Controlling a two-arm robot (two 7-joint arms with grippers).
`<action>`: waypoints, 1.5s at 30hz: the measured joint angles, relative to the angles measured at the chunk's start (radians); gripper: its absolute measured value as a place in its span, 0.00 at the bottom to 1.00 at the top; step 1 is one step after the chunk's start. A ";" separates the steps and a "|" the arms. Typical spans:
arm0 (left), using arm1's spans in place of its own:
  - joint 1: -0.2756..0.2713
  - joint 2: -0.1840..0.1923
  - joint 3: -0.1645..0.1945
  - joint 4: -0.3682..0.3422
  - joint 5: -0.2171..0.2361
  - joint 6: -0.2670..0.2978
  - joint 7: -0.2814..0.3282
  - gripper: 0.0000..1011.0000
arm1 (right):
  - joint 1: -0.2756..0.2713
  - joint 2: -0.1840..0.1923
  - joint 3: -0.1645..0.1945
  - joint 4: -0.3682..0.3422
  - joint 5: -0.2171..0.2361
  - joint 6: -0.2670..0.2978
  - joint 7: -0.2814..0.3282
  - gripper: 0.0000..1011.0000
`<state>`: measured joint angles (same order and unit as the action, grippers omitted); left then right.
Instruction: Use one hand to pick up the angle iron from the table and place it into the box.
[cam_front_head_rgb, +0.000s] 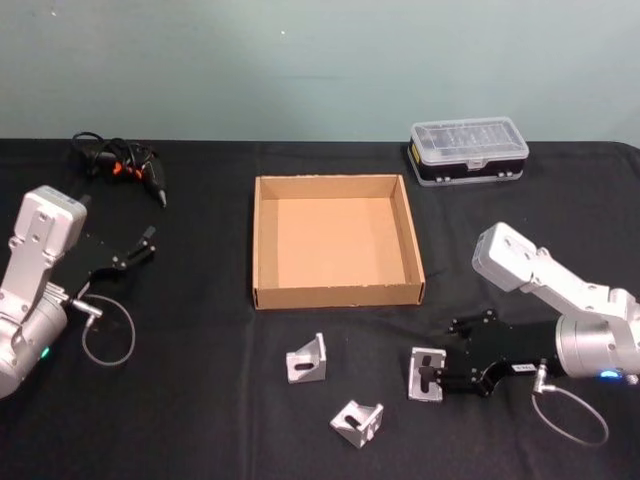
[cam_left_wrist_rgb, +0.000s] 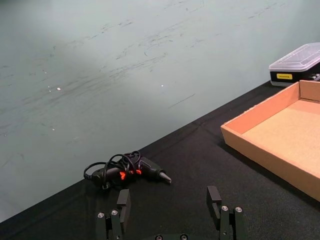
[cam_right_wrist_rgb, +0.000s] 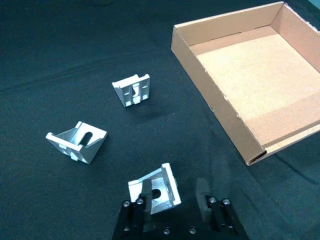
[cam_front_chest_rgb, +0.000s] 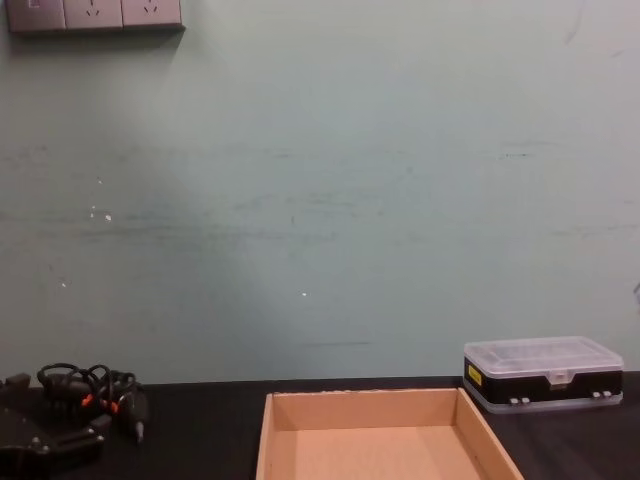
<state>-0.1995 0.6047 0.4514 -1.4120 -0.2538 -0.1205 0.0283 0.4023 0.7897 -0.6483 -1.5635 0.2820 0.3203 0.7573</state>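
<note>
Angle iron (cam_front_head_rgb: 426, 374) lying on the tabletop (cam_front_head_rgb: 200, 400) near the box (cam_front_head_rgb: 335, 295), right under the spread jaws of the right gripper (cam_right_wrist_rgb: 174, 196), likely lined up for a pinch, left gripper (cam_left_wrist_rgb: 168, 200) parked aside with jaws spread too.

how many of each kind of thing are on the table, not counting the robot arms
angle irons: 3
cardboard box: 1
clear-lidded plastic case: 1
black corded tool: 1
total: 6
</note>
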 joint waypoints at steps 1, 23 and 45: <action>0.000 0.000 0.000 0.000 0.000 0.000 0.000 0.99 | -0.001 0.001 0.001 0.000 0.000 -0.002 0.000 0.53; 0.000 0.000 0.000 0.000 0.000 0.000 0.000 0.99 | -0.015 0.004 0.015 0.003 0.010 -0.020 0.001 0.10; 0.000 0.000 0.000 0.000 0.000 0.000 0.000 0.99 | -0.046 -0.035 0.135 -0.084 0.081 -0.003 -0.155 0.10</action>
<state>-0.1995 0.6047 0.4514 -1.4120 -0.2539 -0.1205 0.0283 0.3565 0.7548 -0.5132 -1.6477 0.3626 0.3173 0.6027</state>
